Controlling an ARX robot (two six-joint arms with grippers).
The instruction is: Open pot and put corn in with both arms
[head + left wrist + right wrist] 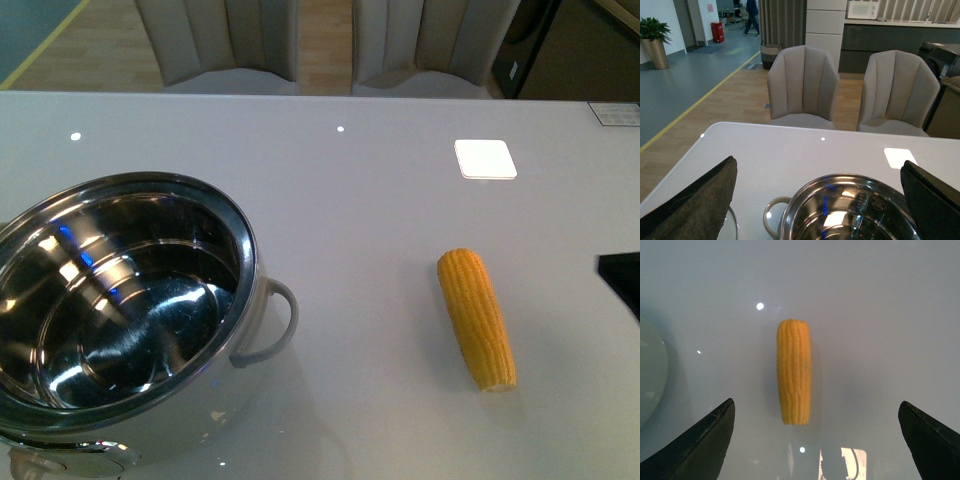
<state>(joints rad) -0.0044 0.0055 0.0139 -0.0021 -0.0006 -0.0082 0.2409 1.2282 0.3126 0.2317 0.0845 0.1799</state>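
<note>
The left arm's jaws stand spread wide, their dark, rough-faced pads far apart and holding nothing, above the near rim of the large round shiny stainless-steel pot. The pot stands open, and its mirror-like inside catches blue and white glints. One pale grey loop handle shows between the left pad and the pot wall. The right arm's jaws are likewise spread and empty, their black fingertips low on either side of the husked yellow corn cob. The cob lies apart from them on the pale grey glossy bench, its long axis running away from the camera. In the front view the pot sits at the bench's near left, one loop handle pointing towards the cob. The cob lies well apart on the right, outside the pot, its blunt end nearest the robot. A black corner of the right arm shows at the right edge. Farther back rests a small white rounded square tile, and beyond the bench stand two beige padded chairs.
</note>
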